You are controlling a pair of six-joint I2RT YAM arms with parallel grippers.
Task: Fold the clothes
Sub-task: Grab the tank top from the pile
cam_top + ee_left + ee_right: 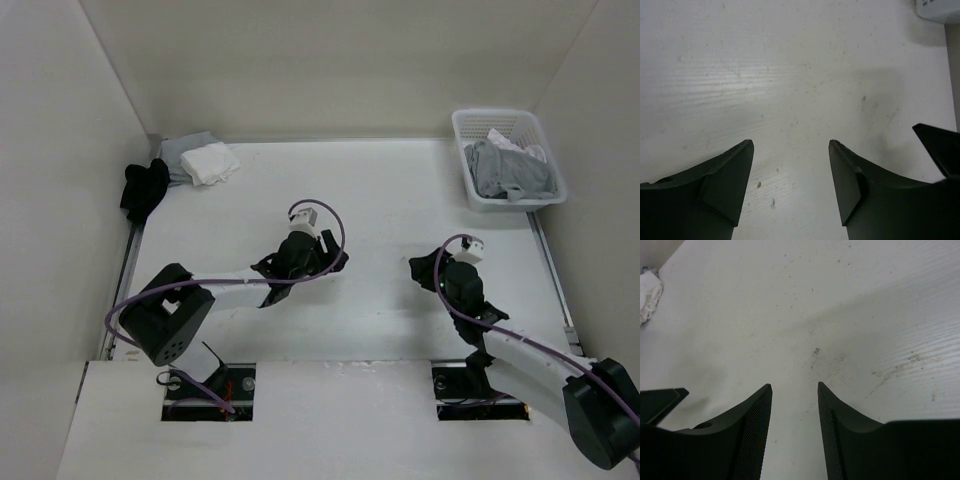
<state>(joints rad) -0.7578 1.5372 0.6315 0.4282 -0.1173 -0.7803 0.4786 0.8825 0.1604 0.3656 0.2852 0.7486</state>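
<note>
Grey clothes (510, 172) are piled in the white basket (497, 113), well apart from the left claw (791, 145) and right claw (795, 387); both are partly open, nothing held.

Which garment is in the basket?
The medium-grey garment, bunched in the white basket far right, a white scrap showing behind it. The black garment and folded white cloth lie outside it, far left.

from above and behind the arms (235, 285) we look down on the whole table (400, 200). each wrist camera sits close over it: the left faces the far right corner, catching the basket (940, 9), the right the far left corner's white garment (649, 295). the top view shares both.
</note>
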